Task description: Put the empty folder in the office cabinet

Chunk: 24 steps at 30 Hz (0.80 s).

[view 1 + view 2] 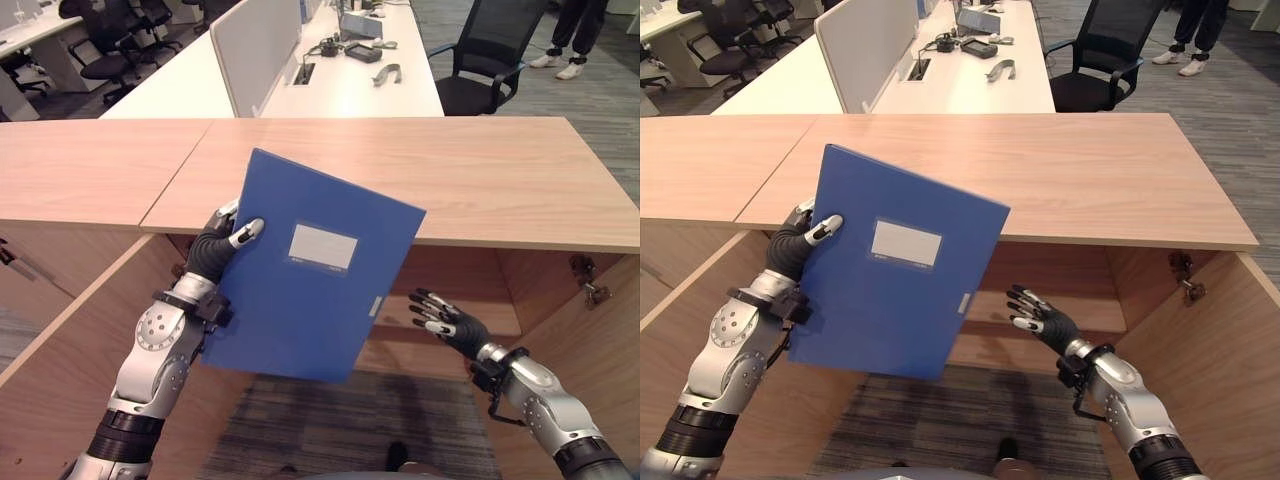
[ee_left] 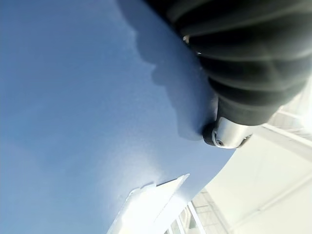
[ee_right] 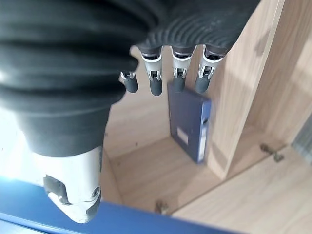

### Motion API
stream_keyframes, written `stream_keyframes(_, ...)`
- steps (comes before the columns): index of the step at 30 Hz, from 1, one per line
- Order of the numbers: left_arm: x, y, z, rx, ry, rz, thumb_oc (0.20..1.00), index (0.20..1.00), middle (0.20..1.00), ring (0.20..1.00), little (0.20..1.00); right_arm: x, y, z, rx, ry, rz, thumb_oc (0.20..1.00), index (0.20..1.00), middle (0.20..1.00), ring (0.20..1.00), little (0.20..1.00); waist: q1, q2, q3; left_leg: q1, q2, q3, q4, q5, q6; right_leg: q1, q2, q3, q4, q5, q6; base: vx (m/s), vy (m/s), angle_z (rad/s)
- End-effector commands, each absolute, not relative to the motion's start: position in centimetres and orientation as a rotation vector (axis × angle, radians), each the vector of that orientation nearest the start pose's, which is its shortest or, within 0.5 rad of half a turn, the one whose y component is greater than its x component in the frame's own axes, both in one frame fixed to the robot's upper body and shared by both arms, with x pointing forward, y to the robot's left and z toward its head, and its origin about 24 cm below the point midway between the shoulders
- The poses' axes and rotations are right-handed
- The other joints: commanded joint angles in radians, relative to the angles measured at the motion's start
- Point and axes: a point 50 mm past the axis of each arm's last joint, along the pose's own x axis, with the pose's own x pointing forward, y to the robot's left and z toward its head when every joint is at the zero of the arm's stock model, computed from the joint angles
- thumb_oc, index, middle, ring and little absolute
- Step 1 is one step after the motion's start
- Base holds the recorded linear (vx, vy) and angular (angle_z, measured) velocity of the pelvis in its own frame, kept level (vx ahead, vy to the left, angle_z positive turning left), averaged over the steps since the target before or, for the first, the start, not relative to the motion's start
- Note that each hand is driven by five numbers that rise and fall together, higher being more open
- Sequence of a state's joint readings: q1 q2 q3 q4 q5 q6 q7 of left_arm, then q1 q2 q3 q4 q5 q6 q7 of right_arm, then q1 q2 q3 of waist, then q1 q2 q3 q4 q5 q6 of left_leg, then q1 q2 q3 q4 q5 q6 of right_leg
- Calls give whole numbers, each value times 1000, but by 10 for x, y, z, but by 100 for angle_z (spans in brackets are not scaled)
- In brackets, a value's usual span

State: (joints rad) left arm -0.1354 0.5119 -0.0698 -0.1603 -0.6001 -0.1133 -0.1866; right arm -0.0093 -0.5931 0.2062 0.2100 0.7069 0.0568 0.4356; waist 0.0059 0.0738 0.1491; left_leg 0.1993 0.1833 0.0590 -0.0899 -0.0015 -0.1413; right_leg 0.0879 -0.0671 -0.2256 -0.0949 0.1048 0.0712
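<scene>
I see the left robot hand pinching the flat, matte blue folder at its nine o'clock edge, tilted before the open wooden cabinet under the woodgrain counter. My right robot hand, fingers spread and empty, sits at the folder's four o'clock, apart from it. Inside the cabinet a second blue folder stands upright against a wooden divider.

The folder looks like matt blue plastic with a paper label; the cabinet is smooth wood.
</scene>
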Motion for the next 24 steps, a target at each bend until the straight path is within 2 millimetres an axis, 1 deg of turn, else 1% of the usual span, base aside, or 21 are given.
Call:
stream_keyframes(1,272,193,185,-8,-581,-370,200,200,200,200,200,255,-180,44,252,129,613,1000,1000,1000,1000,1000,-16,-73,-44,-12,0,66,3,18,-23,117,-88,17,15,-118,95,0,0,0)
stream_keyframes(4,274,188,186,-21,-593,-376,200,200,200,200,200,258,-165,50,284,85,647,1000,1000,1000,1000,1000,-17,-73,-45,-12,0,66,3,18,-21,117,-86,19,16,-120,93,0,0,0)
stream_keyframes(5,274,184,186,-32,-598,-379,200,200,200,200,200,260,-157,54,298,59,658,1000,1000,1000,1000,1000,-18,-73,-45,-12,0,65,3,17,-20,118,-86,19,17,-121,92,0,0,0)
stream_keyframes(6,274,177,182,-65,-591,-386,200,200,200,200,200,264,-144,60,323,19,673,1000,1000,1000,1000,1000,-17,-73,-45,-12,0,65,3,17,-18,119,-85,21,18,-122,90,0,0,0)
stream_keyframes(8,274,172,180,-83,-584,-398,200,200,200,200,200,265,-136,63,340,1,681,1000,1000,1000,1000,1000,-16,-73,-46,-11,0,63,3,17,-17,119,-84,20,18,-123,89,0,0,0)
stream_keyframes(9,274,172,180,-82,-584,-398,200,200,200,200,200,265,-136,63,340,1,681,1000,1000,1000,1000,1000,-16,-73,-46,-11,0,63,3,17,-17,119,-84,20,18,-123,89,0,0,0)
stream_keyframes(10,274,168,177,-101,-575,-405,200,200,200,200,200,267,-128,67,344,-20,686,1000,1000,1000,1000,1000,-16,-73,-46,-12,0,62,3,16,-16,120,-84,20,18,-123,88,0,0,0)
stream_keyframes(11,274,165,175,-109,-565,-410,200,200,200,200,200,268,-124,68,355,-27,691,1000,1000,1000,1000,1000,-15,-73,-47,-12,-1,62,3,16,-15,121,-84,20,18,-124,87,0,0,0)
stream_keyframes(16,273,160,170,-126,-550,-417,200,200,200,200,200,270,-113,76,371,-58,719,1000,1000,1000,1000,1000,-12,-76,-46,-11,-2,61,3,15,-14,121,-84,20,19,-123,86,0,0,0)
stream_keyframes(19,273,155,166,-135,-535,-428,200,200,200,200,200,272,-104,84,377,-92,740,1000,1000,1000,1000,1000,-8,-79,-44,-12,-2,59,3,13,-13,121,-84,20,19,-123,86,0,0,0)
stream_keyframes(24,274,148,160,-165,-515,-441,200,200,200,200,200,274,-96,90,383,-112,759,1000,1000,1000,1000,1000,-6,-81,-44,-10,-4,60,3,12,-12,122,-84,21,19,-123,85,0,0,0)
